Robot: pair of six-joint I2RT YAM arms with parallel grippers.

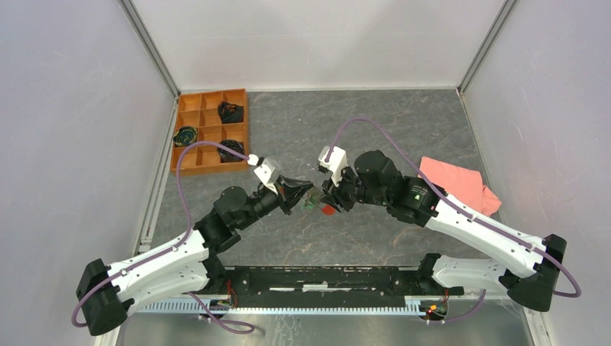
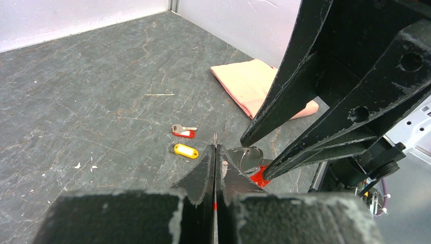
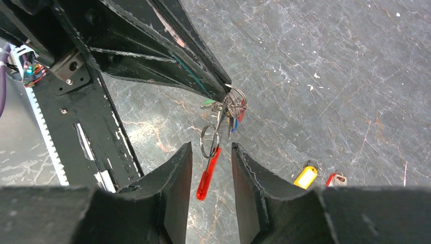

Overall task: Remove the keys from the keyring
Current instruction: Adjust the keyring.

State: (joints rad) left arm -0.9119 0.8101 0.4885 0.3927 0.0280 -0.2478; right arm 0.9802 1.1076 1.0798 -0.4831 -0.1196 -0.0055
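Keyring (image 3: 209, 141) dangling from clamped left jaws, right jaws parted beside it.

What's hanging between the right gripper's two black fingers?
The thin metal keyring with its red plastic tag, dangling from the shut left gripper; the right wrist view shows it.

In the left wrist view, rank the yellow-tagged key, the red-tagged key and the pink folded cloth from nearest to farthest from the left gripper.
1. The yellow-tagged key, on the table just left of the left gripper.
2. The red-tagged key, just beyond the yellow one.
3. The pink folded cloth, farthest, beyond and to the right.
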